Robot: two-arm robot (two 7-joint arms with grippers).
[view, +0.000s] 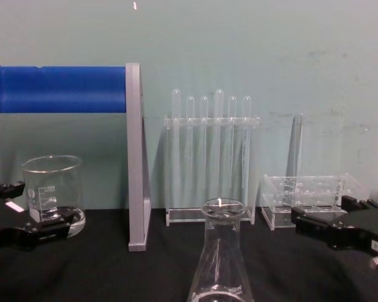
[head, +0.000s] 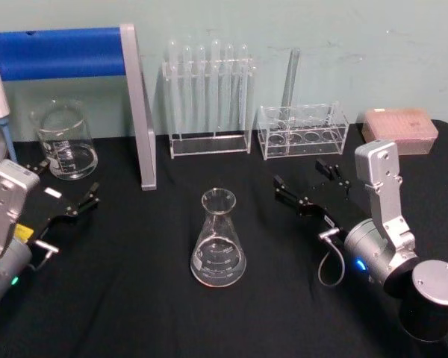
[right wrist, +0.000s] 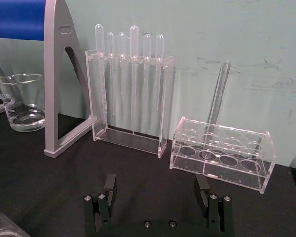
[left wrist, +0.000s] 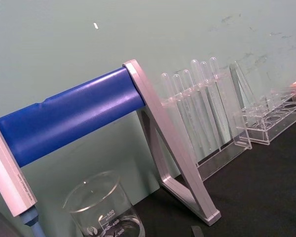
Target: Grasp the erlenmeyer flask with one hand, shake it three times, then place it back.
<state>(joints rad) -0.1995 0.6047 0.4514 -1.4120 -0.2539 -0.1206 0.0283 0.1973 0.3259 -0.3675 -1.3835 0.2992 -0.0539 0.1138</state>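
The erlenmeyer flask (head: pixel 219 240) stands upright on the black table, in the middle and near the front. It is clear glass with faint white print, and it rises at the bottom centre of the chest view (view: pixel 220 261). My right gripper (head: pixel 308 183), black with a grey cable, is open to the right of the flask and a little behind it, not touching it. In the right wrist view its fingers (right wrist: pixel 108 186) stand wide apart with nothing between them, and the flask's base (right wrist: pixel 2 226) shows in a corner. My left gripper (head: pixel 63 186) rests open at the left, near the beaker.
A glass beaker (head: pixel 66 142) sits at the back left beside a pipette stand with a blue bar (head: pixel 60 52) and grey leg (head: pixel 140 119). Behind the flask are a tall test-tube rack (head: pixel 209 101), a low clear rack (head: pixel 302 133) and a pink tip box (head: pixel 399 130).
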